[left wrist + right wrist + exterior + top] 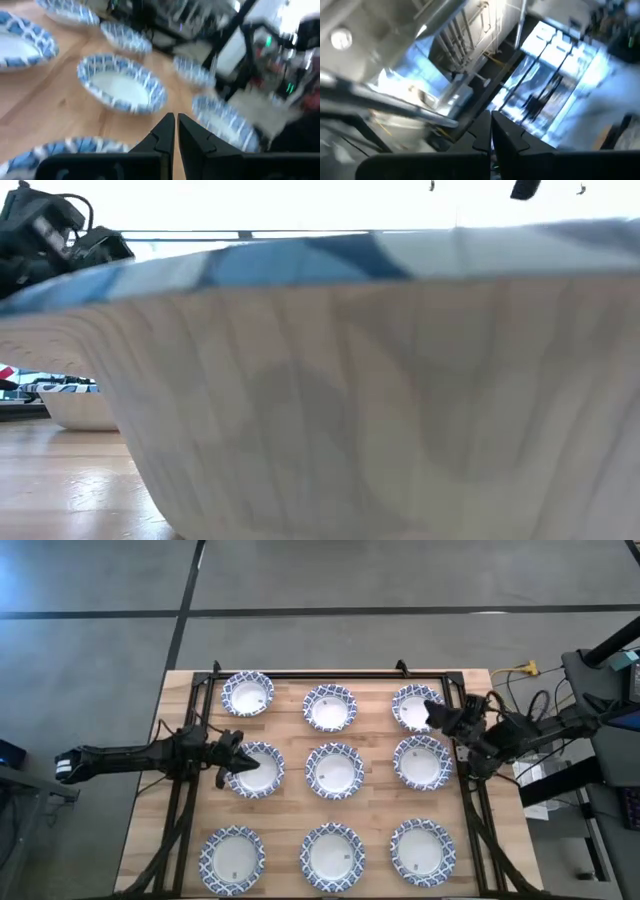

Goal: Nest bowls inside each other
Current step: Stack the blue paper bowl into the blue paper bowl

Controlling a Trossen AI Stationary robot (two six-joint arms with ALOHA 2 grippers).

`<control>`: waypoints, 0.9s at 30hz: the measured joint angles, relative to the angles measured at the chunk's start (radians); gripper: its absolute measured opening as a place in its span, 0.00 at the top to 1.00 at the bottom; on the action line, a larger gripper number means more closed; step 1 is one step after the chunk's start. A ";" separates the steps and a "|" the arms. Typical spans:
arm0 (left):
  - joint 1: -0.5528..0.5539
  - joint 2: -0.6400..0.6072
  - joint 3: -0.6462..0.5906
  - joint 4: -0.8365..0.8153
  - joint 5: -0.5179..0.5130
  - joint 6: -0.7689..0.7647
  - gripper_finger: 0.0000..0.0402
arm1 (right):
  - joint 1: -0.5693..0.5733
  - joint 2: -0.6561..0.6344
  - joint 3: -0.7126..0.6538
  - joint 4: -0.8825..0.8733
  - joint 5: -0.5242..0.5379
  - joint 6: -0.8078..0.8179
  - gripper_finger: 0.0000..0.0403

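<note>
Nine blue-rimmed white bowls stand apart in three rows of three on the wooden table (290,735), each on its base. My left gripper (230,757) is shut and empty raised over the middle row's left bowl (258,770); that bowl's rim shows under it in the left wrist view (70,148). My right gripper (433,713) is shut and empty high above the far right bowl (412,706); its wrist view (490,122) looks up into the room. In the low view one near bowl (380,380) fills the picture.
A black frame (330,673) runs along the table's far edge and down both sides. The centre bowl (334,770) and the far middle bowl (330,708) stand between the two grippers. Cables and equipment (560,730) crowd the right of the table.
</note>
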 joint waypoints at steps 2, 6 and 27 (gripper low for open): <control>0.000 -0.001 0.000 0.116 -0.005 -0.144 0.98 | 0.000 0.051 0.056 -0.003 -0.005 -0.147 0.98; 0.000 0.002 0.000 0.475 -0.126 -0.412 0.98 | 0.001 0.156 0.160 -0.008 -0.008 -0.356 0.98; 0.000 0.041 0.120 0.989 -0.638 -0.355 0.98 | 0.024 0.557 0.708 -1.203 0.067 0.146 0.98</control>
